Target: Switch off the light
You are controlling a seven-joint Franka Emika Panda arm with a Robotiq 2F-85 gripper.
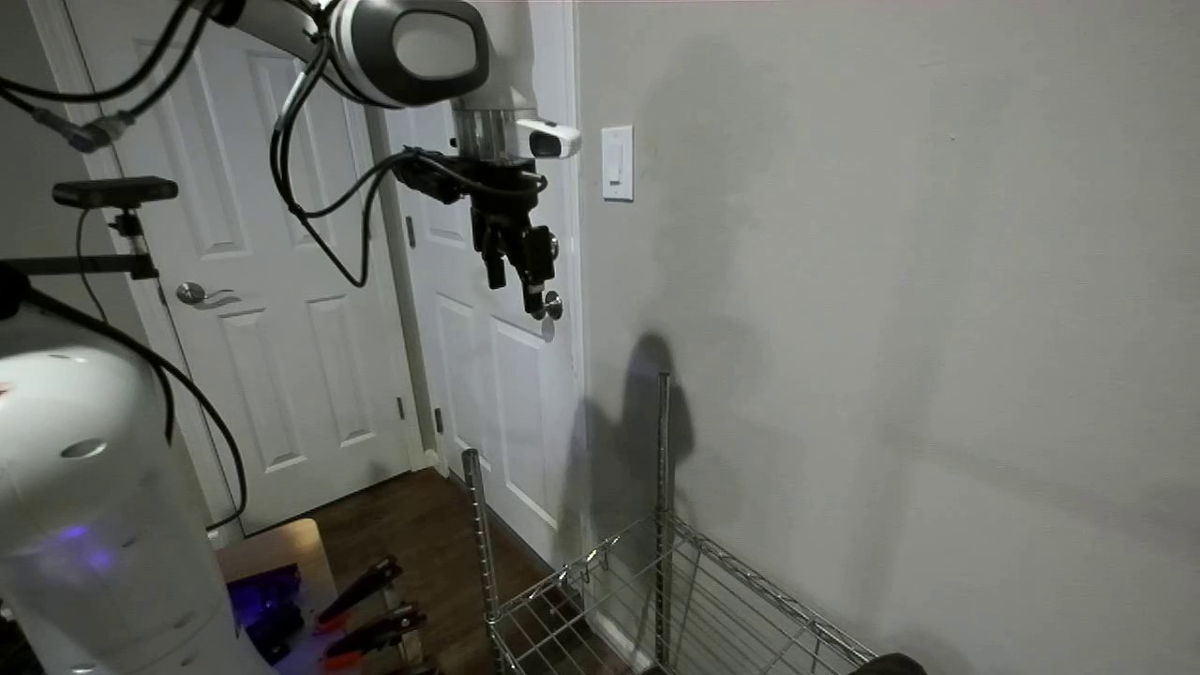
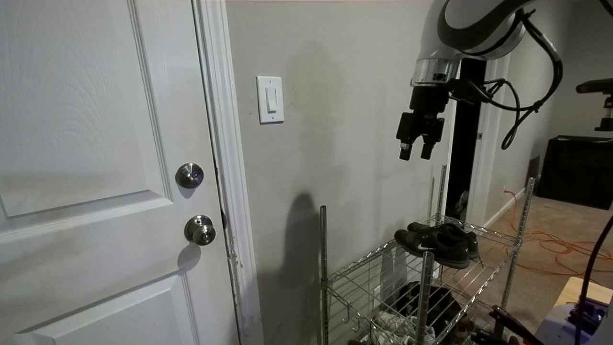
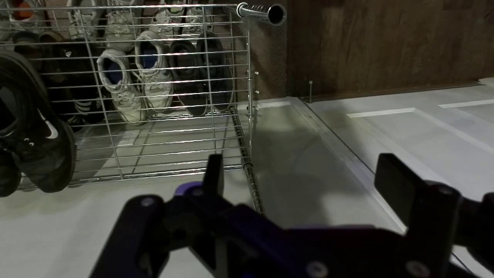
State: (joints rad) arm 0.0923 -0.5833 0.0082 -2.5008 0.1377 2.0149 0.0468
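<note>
Which way the paddle [image 1: 615, 167] of the light switch [image 2: 270, 99] is tipped, I cannot make out; the switch sits upright on the wall [image 2: 354, 120], just beside the door frame [image 2: 234, 158]. The pincer [image 2: 415, 151] hangs well apart from it, pointing down and released, its fingers [image 3: 397, 189] spread. In the wrist view its dark, blurred body hides much of the wall.

In an exterior view the pincer covers most of the deadbolt [image 1: 555, 247], and a fingertip overlaps the door knob [image 1: 555, 306]. The top edge cuts off the arm [image 2: 438, 38] in both exterior views.

A wire rack [image 2: 424, 297] stands along the wall, cropped at the bottom; its post [image 2: 324, 258] nearest the door tops out lower than the switch. Black shoes [image 2: 431, 247] rest on the upper shelf, cut off in the wrist view. Beneath the wires, pale shoes [image 3: 158, 87] crowd among darker ones that merge together.

The doorway [image 2: 464, 124] is too dark to see into. A purple-lit thing [image 1: 267, 609] on the counter [image 1: 295, 539] is hard to identify, beside dark tools [image 1: 375, 636] with orange-red parts.
</note>
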